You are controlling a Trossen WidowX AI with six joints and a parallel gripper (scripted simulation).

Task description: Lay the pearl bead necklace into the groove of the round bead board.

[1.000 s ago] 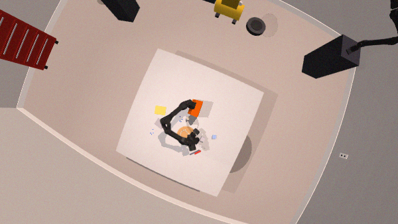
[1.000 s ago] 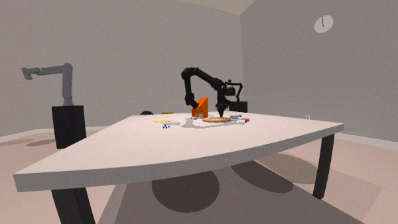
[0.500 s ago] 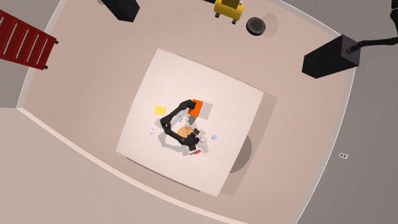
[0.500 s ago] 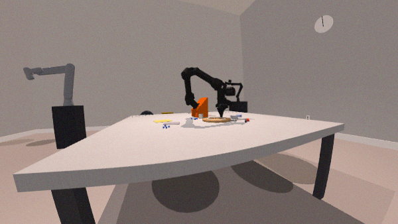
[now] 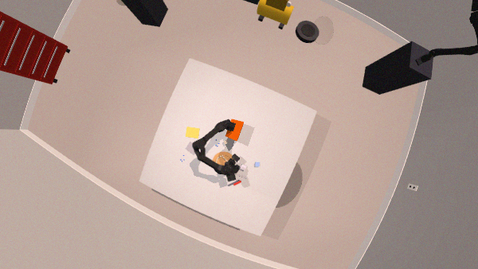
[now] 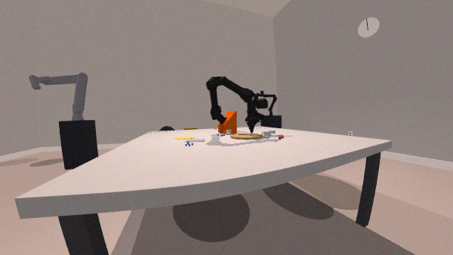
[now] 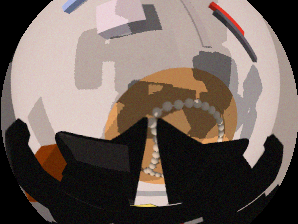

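Note:
The round bead board is a flat orange-brown wooden disc on the table. The pearl bead necklace lies over the board in a bent loop, its beads grey in shadow and white in light. My gripper is over the board, pointing down, shut on the necklace at the loop's upper left corner in the wrist view. Part of the strand runs down behind the gap between the fingers. The fingers hide some of the board and its groove.
A pale pink box, a light blue block and a red and dark bar lie beyond the board. An orange block stands by the arm's base. A yellow pad and small blue pieces lie to one side.

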